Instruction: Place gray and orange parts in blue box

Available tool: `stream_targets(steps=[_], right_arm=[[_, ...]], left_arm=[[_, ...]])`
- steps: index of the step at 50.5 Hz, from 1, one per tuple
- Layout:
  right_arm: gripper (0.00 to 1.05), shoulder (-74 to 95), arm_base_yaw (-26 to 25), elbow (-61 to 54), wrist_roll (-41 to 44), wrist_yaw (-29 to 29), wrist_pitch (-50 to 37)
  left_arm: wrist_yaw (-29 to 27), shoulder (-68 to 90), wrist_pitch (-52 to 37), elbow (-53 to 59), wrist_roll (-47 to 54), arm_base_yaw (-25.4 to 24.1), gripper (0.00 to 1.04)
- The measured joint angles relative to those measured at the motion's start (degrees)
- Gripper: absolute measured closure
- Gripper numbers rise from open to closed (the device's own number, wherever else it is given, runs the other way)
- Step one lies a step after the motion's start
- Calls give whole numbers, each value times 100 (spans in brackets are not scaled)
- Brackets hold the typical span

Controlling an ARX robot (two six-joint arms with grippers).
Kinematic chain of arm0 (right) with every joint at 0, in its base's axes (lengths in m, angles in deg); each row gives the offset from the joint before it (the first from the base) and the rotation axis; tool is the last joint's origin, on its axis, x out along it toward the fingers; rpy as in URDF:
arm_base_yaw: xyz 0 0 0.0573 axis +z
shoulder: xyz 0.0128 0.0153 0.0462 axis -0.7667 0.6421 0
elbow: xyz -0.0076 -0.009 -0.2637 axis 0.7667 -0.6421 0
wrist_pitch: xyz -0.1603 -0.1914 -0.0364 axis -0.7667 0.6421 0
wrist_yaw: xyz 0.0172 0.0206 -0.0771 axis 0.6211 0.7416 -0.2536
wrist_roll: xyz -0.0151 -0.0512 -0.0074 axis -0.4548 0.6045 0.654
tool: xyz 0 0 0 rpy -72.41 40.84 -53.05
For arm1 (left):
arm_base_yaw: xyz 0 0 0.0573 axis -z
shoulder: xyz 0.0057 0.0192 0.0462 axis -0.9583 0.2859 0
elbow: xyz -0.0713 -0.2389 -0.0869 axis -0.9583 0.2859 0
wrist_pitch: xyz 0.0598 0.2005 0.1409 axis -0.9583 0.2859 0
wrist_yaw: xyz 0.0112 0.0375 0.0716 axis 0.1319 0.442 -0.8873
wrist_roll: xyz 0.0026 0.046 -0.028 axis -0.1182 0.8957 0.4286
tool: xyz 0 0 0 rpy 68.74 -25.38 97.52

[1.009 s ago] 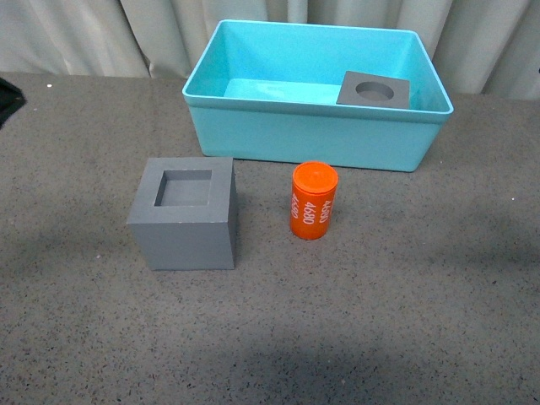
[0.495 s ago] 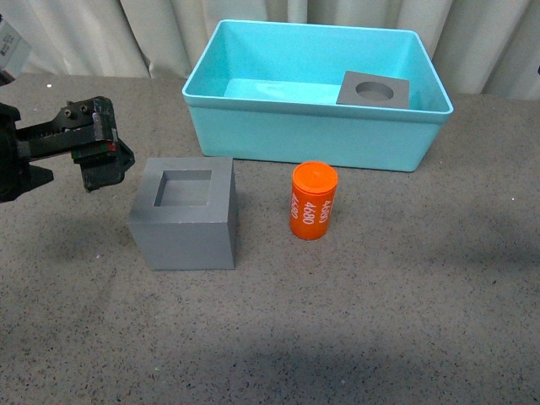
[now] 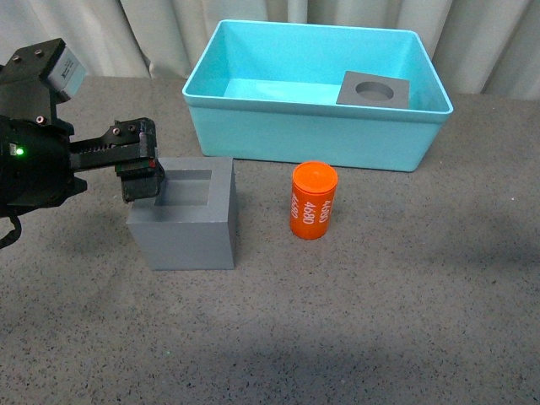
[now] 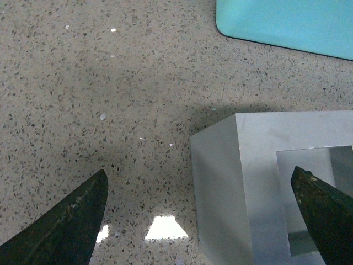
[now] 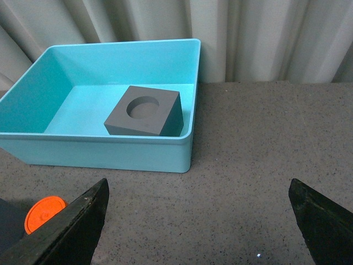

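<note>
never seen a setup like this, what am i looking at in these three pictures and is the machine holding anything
This is a two-armed robot, each arm ending in a pincer. The wide picture is from a camera on its body, facing the table. The other two come from cameras on its wrists, so the dark blades at their lower corners are the pincer's own fingers.

On the table stand a gray cube with a square recess, an orange cylinder printed 4680, and behind them a blue box. A second gray cube with a round hole already lies inside the box.

The left pincer is at the recessed cube's edge, open, with one finger over the recess and the other outside it. It holds nothing yet. The right pincer is also open and empty, looking at the box from farther off.
</note>
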Motion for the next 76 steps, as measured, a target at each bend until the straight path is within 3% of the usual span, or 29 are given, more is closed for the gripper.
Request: stream_targets(steps=[6,12,19,29,42,55,64,76], right_arm=[[10,0,0,0,0,2,0],[10,0,0,0,0,0,0],[10,0,0,0,0,2,0],[10,0,0,0,0,2,0],[10,0,0,0,0,2,0],[10,0,0,0,0,2,0],[10,0,0,0,-2,2,0],[10,0,0,0,0,2,0]], left_arm=[[-52,109,109,-138,109,39,17],[-7,190,210,-219,157,81,35],[74,199,393,-330,214,170,64],[83,192,514,-402,260,223,86],[44,28,527,-358,118,236,88],[-57,-1156,455,-337,-46,240,88],[-221,-1187,-195,-708,-55,247,88],[-57,-120,-1351,-1528,-177,214,88]])
